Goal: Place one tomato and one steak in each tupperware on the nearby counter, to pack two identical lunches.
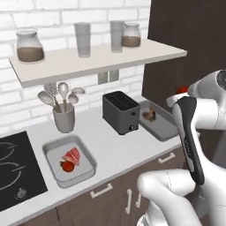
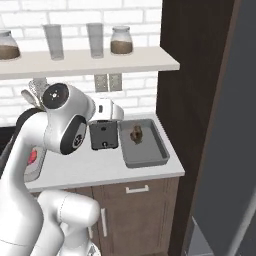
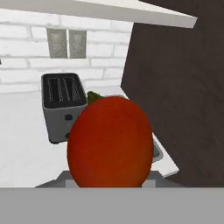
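Tupperware (image 1: pixel 90 155) on your left already holds steak and tomato; past the toaster (image 1: pixel 120 112), the right tray (image 1: pixel 164 129) has only steak, so carry the tomato (image 3: pixel 110 142) (fingers apparently clenched on it) over there and release.

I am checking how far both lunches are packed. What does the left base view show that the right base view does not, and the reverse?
Left base view alone: the left tupperware's contents, one steak and one tomato, plus a black hob. Right base view alone: the tall dark cabinet's full side. Both share the right tupperware, holding one steak and no tomato, beside the toaster on the counter.
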Controlling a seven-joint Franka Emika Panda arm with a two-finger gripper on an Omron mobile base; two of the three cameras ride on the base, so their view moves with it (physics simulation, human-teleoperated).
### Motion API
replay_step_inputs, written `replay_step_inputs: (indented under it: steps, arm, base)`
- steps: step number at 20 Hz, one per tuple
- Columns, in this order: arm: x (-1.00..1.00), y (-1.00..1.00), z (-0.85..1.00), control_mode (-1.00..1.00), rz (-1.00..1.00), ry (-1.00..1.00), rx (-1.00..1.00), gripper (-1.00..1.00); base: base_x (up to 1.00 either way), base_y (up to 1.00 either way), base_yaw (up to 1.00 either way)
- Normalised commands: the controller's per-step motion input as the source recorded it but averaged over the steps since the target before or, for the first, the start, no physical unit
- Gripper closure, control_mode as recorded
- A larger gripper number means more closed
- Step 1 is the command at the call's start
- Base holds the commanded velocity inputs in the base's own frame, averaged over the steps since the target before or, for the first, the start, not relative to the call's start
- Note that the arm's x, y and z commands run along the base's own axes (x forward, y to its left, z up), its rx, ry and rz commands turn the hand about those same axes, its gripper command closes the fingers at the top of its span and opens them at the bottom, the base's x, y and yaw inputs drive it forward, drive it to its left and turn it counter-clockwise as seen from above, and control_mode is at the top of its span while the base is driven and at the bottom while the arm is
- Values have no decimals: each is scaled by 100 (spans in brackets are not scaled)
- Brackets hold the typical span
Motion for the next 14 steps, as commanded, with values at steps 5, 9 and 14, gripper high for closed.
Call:
replay_step_inputs:
  steps: [5,9,14]
  arm:
    - [19,-4,-21,-100,-2,0,0,100]
    - [23,-31,-49,-100,-5,3,0,100]
    - [3,-37,-67,-100,-6,16,3,100]
  base:
    - [41,0,-6]
    - [0,0,0]
    - [0,0,0]
